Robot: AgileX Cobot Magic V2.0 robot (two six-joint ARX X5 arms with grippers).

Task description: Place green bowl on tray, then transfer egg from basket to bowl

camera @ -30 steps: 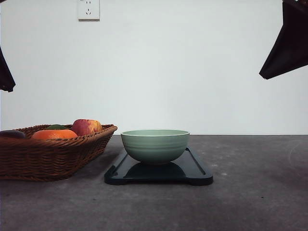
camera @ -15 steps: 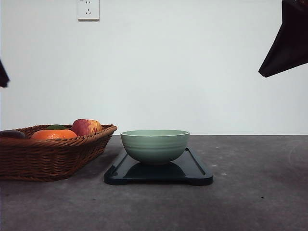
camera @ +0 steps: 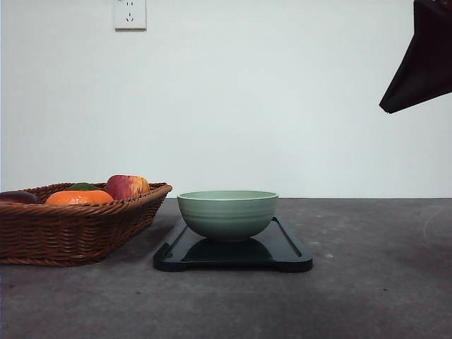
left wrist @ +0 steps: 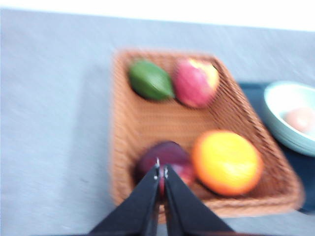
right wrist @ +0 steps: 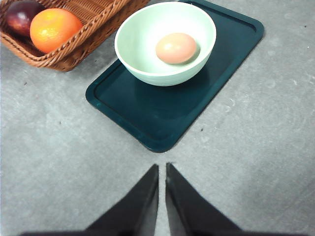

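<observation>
Since the egg already lies inside the green bowl on the tray, well ahead of the right gripper, both pincers sit pressed together, empty; the left gripper hangs above the basket

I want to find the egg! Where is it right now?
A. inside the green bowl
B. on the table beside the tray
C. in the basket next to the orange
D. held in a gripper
A: the right wrist view shows the egg lying inside the green bowl, which sits on the tray; the right gripper holds nothing.
</observation>
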